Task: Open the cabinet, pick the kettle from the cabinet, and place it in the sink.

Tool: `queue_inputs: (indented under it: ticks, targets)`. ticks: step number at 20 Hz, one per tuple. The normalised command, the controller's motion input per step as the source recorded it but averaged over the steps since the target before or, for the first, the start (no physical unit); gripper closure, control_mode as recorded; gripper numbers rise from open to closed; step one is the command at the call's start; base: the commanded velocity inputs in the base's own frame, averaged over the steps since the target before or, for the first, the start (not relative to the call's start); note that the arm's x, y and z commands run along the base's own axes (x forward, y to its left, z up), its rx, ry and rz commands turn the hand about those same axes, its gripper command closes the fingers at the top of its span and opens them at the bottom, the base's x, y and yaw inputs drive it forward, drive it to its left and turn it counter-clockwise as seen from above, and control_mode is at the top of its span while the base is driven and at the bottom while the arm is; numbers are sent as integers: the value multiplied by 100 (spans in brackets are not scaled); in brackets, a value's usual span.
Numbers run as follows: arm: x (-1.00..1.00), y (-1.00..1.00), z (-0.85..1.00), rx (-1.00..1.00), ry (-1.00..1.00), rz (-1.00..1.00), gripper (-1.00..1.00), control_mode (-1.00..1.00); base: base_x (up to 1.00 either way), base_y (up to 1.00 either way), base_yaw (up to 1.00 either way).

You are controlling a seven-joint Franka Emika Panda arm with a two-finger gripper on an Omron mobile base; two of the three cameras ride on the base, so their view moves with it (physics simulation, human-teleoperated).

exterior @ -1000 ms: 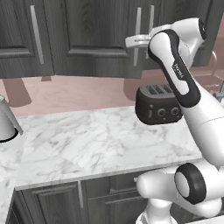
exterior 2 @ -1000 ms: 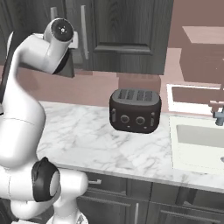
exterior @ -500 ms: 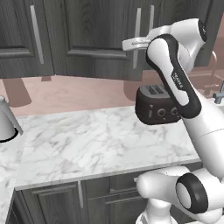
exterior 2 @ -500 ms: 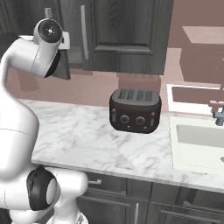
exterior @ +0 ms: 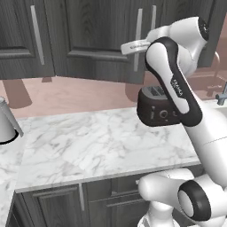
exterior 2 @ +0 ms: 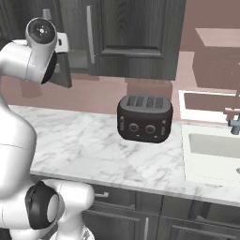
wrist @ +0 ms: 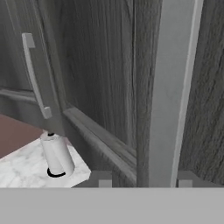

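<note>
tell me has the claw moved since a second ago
Yes. In the left base view the claw has slid slightly left across the cabinet, staying over the twin handles.

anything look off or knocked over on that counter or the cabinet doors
Nothing stands out. The toaster sits upright on the marble counter, the conical silver vessel stands upright at its far end, and the cabinet doors hang straight, one partly open.

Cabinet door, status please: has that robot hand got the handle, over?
Gripper open, fingers astride the cabinet bar handle, not clamped. One door partly open, kettle unseen. Toaster on counter below, clear of the arm.
</note>
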Motion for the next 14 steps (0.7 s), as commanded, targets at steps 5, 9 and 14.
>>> queue_inputs:
  ticks: [5,9,14]
  targets:
    - [-25,58,0,-3,0,0,100,-100,0,0,0]
    - [-28,56,0,0,0,0,100,-100,0,0,0]
    - [-31,56,0,-1,0,-8,100,-100,0,0,0]
